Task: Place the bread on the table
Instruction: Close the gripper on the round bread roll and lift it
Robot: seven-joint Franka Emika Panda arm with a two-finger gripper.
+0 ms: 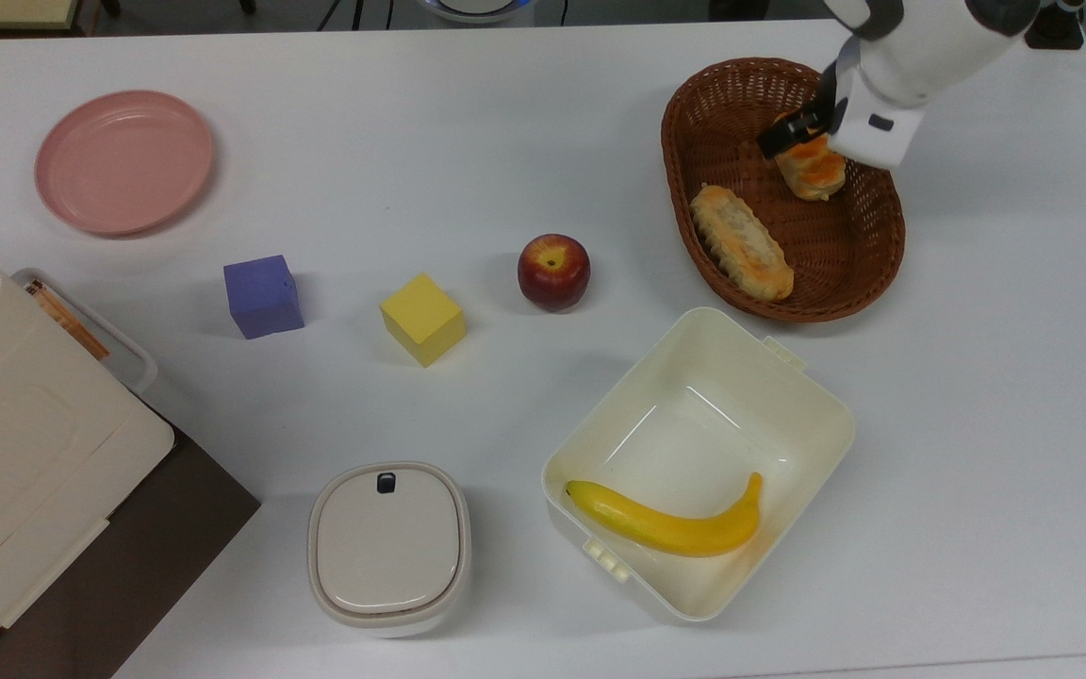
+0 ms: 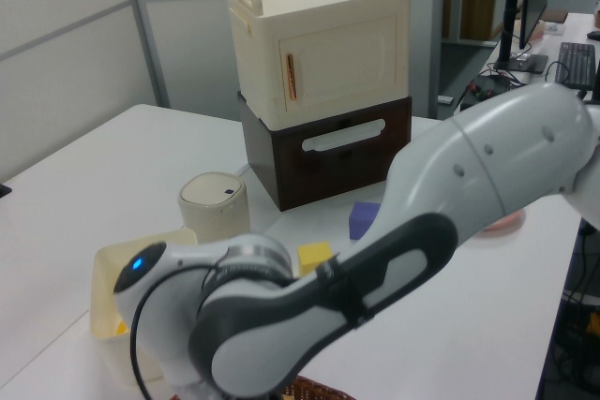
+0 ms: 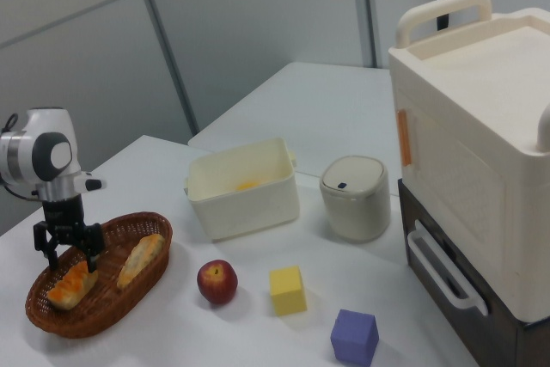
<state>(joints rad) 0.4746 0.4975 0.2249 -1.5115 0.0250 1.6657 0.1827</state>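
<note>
The bread (image 1: 814, 174), a short roll with orange glazed patches, lies at the far end of a brown wicker basket (image 1: 868, 255) on the white table (image 1: 505, 141). My gripper (image 1: 812, 141) hangs right over the roll and hides its upper end in the top view. In the right view the gripper (image 3: 67, 253) is open, its dark fingers (image 3: 41, 245) spread on either side of the bread (image 3: 70, 285), down inside the basket (image 3: 103, 311). A longer, paler loaf (image 1: 742, 241) lies beside it.
On the table stand a red apple (image 1: 553, 272), a yellow cube (image 1: 422, 319), a purple cube (image 1: 263, 295) and a pink plate (image 1: 124, 160). A cream tub (image 1: 835, 405) holds a banana (image 1: 670, 523). A lidded pot (image 1: 388, 547) and a cabinet (image 1: 24, 443) stand at the top view's lower left.
</note>
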